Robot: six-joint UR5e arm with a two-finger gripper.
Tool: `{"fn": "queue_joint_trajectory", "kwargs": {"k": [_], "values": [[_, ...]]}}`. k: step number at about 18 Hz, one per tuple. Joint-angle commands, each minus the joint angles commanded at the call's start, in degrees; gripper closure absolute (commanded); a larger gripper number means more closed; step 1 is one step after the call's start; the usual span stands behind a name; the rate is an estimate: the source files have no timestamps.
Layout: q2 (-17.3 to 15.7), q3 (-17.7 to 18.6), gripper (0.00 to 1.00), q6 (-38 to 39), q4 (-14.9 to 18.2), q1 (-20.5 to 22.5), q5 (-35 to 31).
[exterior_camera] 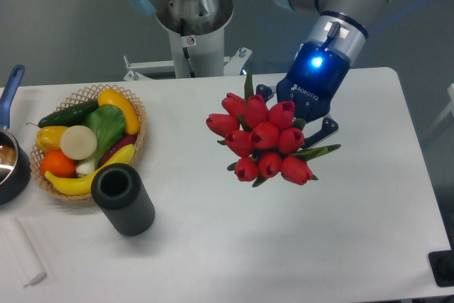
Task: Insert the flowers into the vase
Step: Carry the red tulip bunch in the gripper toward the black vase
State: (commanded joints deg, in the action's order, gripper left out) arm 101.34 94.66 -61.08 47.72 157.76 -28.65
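Above the worktop (298, 246), one bunch of about ten flowers (264, 140) is pinched by the fingers (328, 127) of the gripper (301, 115). One vase (122, 198) stands well apart, touching a basket (85, 94) beside one pan (10, 161).

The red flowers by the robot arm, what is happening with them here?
The gripper holds the flowers, a bunch of red tulips, above the table. The vase stands to the left, beside the wicker basket of fruit and vegetables, with its mouth empty. The flowers are not yet in the vase.
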Motion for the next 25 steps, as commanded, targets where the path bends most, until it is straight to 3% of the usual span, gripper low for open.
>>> {"fn": "queue_joint_trajectory", "kwargs": {"k": [6, 15, 20, 22, 25], "values": [[-1.1, 1.2, 0.72, 0.1, 0.0, -0.4, 1.8], [-0.6, 0.4, 0.72, -0.5, -0.2, -3.2, 1.9], [1.2, 0.5, 0.72, -0.5, -2.0, -4.0, 13.9], [1.2, 1.1, 0.72, -0.5, -2.1, -4.2, 16.1], [1.1, 1.6, 0.72, -0.5, -2.2, -8.0, 17.1]]}}
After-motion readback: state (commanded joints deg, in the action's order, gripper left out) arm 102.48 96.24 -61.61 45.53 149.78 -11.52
